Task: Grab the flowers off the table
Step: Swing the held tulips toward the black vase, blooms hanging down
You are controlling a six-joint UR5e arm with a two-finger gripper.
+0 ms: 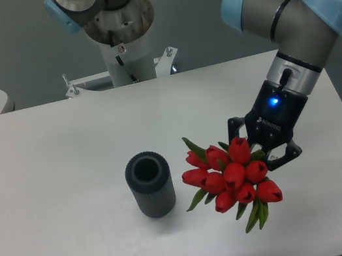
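One ribbed cylinder (149,185) beside flowers (232,177), fingers (284,158)

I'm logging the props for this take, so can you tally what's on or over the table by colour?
Red: 1, the flowers, at the end effector
Dark grey: 1, the ribbed cylinder, upright on the table
Total: 2

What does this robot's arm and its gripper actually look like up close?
The arm is made of thick grey tubes joined by rounded joints with light-blue caps and thin black rings. A silver collar leads to the black gripper, which has angular black fingers, small pale lettering and a glowing blue light.
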